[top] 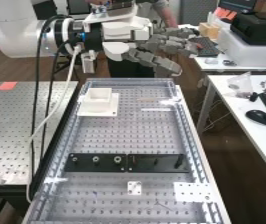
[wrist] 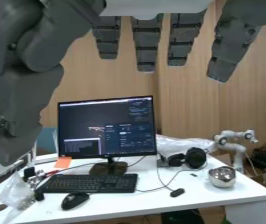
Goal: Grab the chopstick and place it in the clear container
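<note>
So the hand [top: 153, 60] is open, fingers straight and spread, hanging above the far end of the perforated bench [top: 117, 137] in the high view; the arm [top: 24, 37] comes in from that view's upper left, with black cables and a pale hose [top: 49, 115] dangling off it; the wrist view has the same deal, straight fingers with gaps between them.

As for the chopstick, I honestly can't tell which bit it is; there's a thin tan strip [top: 155, 99] near the bench's far end and a whitish strip [top: 155, 109] just beside it, both lying flat and apart from the hand; can't pin down which thing counts as the clear container either. A white square holder [top: 98, 96] sits on a white plate [top: 108, 111] to the left of those strips in the high view; nearer the camera there's a black bar [top: 94, 162] with round fittings.

Wrist view looks at a white desk [wrist: 183, 192] with a monitor [wrist: 107, 127], keyboard [wrist: 87, 183], mouse [wrist: 74, 200] and shiny bowl [wrist: 222, 176]; any lettering on the gear is too small to read.
</note>
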Robot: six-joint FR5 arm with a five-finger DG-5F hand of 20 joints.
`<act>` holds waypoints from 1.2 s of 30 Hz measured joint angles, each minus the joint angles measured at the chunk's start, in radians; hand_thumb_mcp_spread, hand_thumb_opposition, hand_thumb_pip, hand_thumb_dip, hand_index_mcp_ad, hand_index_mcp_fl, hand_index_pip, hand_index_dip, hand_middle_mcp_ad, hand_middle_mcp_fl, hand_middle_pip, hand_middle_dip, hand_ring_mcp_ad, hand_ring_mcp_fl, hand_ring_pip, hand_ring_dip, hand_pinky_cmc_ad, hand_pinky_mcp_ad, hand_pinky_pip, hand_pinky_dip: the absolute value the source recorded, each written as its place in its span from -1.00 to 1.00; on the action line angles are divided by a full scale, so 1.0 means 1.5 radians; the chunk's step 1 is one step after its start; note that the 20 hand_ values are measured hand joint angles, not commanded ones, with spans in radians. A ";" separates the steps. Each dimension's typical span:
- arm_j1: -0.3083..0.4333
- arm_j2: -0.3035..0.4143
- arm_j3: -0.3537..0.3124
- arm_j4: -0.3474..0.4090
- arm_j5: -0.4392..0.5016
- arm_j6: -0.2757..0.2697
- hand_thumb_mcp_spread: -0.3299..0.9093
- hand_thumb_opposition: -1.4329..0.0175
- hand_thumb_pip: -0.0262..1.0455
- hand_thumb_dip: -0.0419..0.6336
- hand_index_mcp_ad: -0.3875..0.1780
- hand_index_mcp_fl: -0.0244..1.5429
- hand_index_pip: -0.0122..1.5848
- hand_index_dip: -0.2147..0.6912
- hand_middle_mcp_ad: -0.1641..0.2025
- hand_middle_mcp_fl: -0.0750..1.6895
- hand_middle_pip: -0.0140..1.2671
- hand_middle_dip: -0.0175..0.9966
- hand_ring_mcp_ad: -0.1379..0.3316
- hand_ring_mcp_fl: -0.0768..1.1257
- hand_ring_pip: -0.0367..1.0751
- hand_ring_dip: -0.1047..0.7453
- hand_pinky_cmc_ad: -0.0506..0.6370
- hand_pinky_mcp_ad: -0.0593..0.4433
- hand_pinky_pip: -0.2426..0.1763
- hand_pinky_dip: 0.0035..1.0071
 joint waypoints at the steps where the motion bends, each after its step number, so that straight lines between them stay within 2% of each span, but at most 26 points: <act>1: 0.000 0.000 0.000 0.000 0.000 0.000 -0.21 -0.09 -0.03 -0.66 -0.03 -0.92 -0.90 -0.31 0.34 -0.83 -0.77 -0.67 0.17 -0.85 -0.75 -0.41 0.44 0.65 -0.05 -0.66; 26: 0.003 0.008 -0.010 0.010 0.008 0.000 -0.21 -0.09 -0.03 -0.65 -0.07 -0.92 -0.90 -0.31 0.34 -0.84 -0.77 -0.67 0.19 -0.85 -0.75 -0.41 0.44 0.65 -0.05 -0.66; 36: 0.005 0.013 -0.014 0.009 0.012 -0.002 -0.21 -0.11 -0.03 -0.64 -0.03 -0.92 -0.90 -0.32 0.36 -0.84 -0.77 -0.67 0.19 -0.85 -0.75 -0.41 0.44 0.65 -0.05 -0.65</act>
